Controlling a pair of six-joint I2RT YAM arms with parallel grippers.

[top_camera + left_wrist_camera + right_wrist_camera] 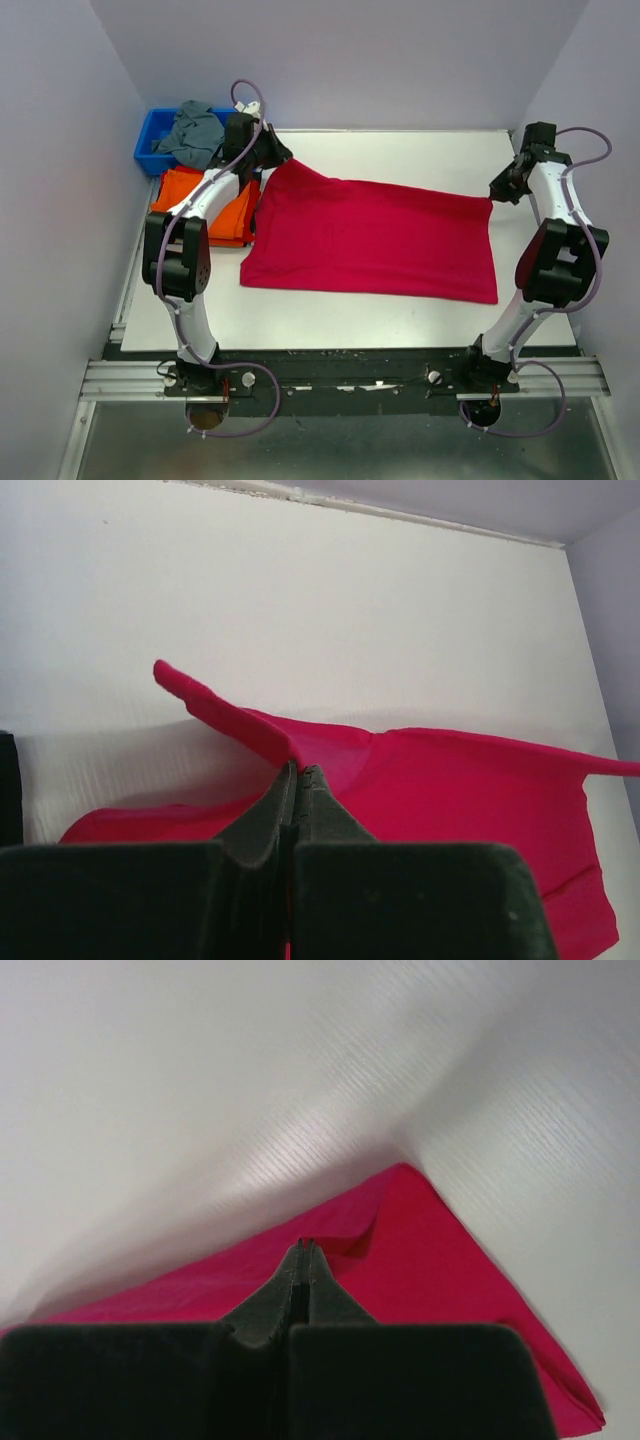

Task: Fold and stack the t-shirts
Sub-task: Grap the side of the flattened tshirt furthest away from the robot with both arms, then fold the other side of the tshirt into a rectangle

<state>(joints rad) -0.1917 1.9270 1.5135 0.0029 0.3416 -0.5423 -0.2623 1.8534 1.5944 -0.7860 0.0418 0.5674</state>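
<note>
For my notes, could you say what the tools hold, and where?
The crimson t-shirt: left tool pinches its far-left corner, right tool its far-right corner.

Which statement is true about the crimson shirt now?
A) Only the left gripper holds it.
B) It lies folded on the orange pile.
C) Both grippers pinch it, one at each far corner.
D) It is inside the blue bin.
C: the left gripper and the right gripper are each shut on a far corner of the crimson shirt.
</note>
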